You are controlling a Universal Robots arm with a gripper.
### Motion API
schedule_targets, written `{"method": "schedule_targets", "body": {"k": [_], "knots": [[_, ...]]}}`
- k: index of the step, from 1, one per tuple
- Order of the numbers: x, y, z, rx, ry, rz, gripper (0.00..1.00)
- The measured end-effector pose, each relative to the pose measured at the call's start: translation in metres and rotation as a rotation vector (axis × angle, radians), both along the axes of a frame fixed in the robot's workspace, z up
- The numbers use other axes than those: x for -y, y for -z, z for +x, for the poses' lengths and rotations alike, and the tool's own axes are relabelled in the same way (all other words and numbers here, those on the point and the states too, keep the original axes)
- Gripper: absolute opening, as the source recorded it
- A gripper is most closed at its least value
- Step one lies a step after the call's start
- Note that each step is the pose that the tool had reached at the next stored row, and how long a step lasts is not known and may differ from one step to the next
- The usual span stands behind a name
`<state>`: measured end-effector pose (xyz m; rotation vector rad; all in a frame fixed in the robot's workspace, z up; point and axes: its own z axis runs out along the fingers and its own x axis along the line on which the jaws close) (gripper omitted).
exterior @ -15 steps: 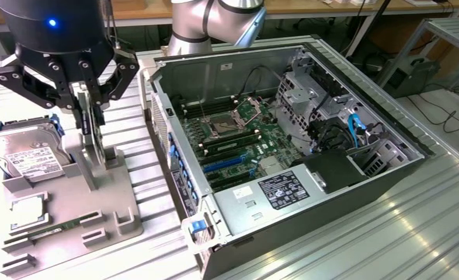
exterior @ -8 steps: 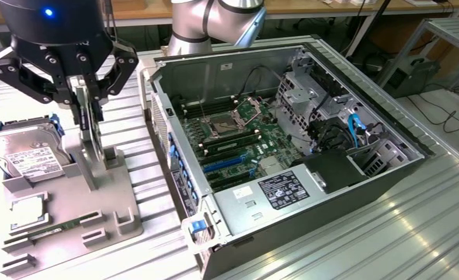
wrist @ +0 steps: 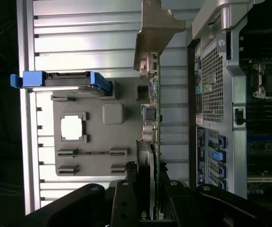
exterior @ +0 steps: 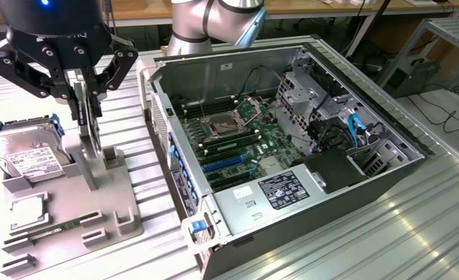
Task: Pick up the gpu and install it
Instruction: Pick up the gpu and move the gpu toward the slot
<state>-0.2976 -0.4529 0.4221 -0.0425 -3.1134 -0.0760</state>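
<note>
Jaws clamped on the upper edge of the gpu (exterior: 89, 131), which is held upright in the air over the grey parts holder (exterior: 112, 210) on the desk (exterior: 416, 233). It is beside the hard drive (exterior: 27, 154), at the exterior view's left of the open computer case (exterior: 214, 70).

You have the gripper (exterior: 87, 93) pinched on the top edge of the gpu (exterior: 90, 137), which is held upright in the air above the grey tray (exterior: 117, 219). On that tray the hard drive (exterior: 31, 154) lies at the far corner toward the exterior view's left, with the square processor chip (exterior: 27, 211) and the slim memory stick (exterior: 58, 227) closer to the near edge. The open computer case (exterior: 214, 73) rests on the ribbed metal tabletop (exterior: 369, 233) just beside the tray, on the exterior view's right.
</note>
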Motion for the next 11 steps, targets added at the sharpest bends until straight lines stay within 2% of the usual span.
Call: {"method": "schedule_targets", "body": {"k": [11], "knots": [[0.0000,-0.0103,0.0001,-0.0013,0.000,0.0000,0.27]]}}
